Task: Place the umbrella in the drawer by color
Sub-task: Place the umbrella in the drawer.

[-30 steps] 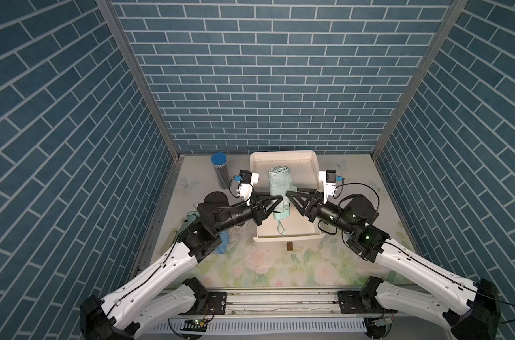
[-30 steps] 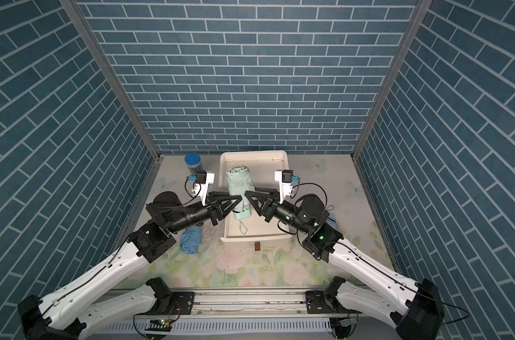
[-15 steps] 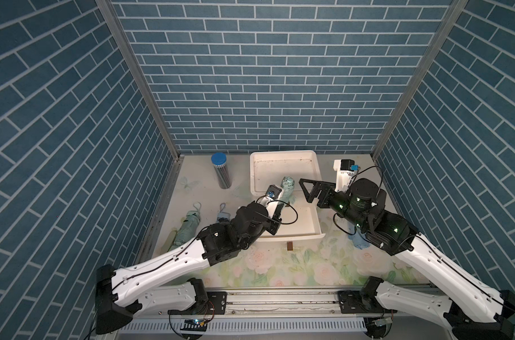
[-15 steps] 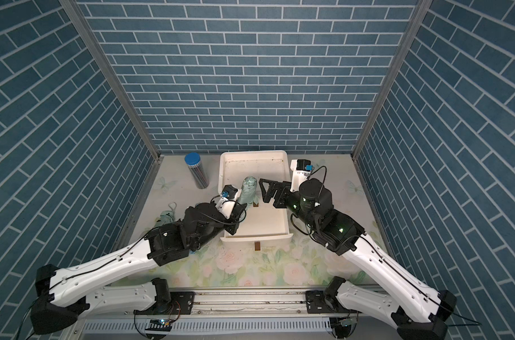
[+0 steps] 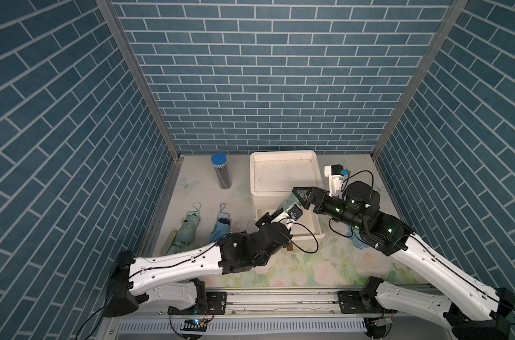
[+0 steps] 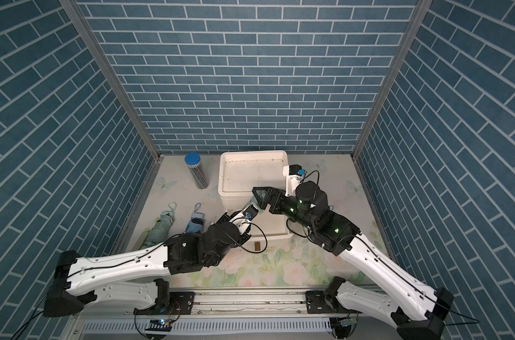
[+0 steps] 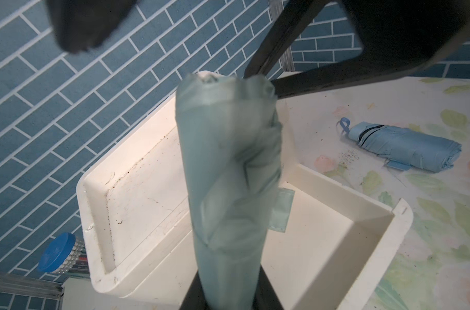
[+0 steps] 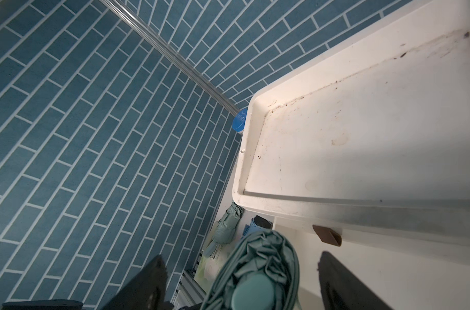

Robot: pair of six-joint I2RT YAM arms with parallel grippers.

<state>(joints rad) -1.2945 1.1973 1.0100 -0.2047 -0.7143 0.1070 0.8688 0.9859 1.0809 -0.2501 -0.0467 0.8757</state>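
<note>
Taking the back wall as twelve o'clock in both top views, the white drawer cabinet (image 5: 284, 173) stands at twelve on the floral table mat (image 5: 323, 265). Its lower drawer (image 5: 307, 234) is pulled out toward six, and a small brown handle (image 5: 291, 246) shows on its front. The left gripper (image 7: 228, 292) is clenched on the lower end of a folded pale green umbrella (image 7: 228, 161). The umbrella hangs in the air over the open drawer, tilted so that its free end points toward one o'clock. The right gripper (image 5: 299, 196) reaches in from three o'clock and stands released. Its fingers (image 8: 343, 281) flank the umbrella's capped top end with a gap on each side, touching nothing that can be seen. On the mat at the cabinet's eight o'clock lie two more folded umbrellas side by side with their wrist loops toward twelve. One is a second green umbrella (image 5: 185, 228), and the light blue umbrella (image 5: 221, 226) lies just beside it, nearer the cabinet. Another blue umbrella (image 7: 405, 150) lies at the drawer's four o'clock, mostly hidden under the right arm in the top views. A clear tube with a blue lid (image 5: 221, 173) stands upright at ten o'clock of the cabinet, near the back corner.
</note>
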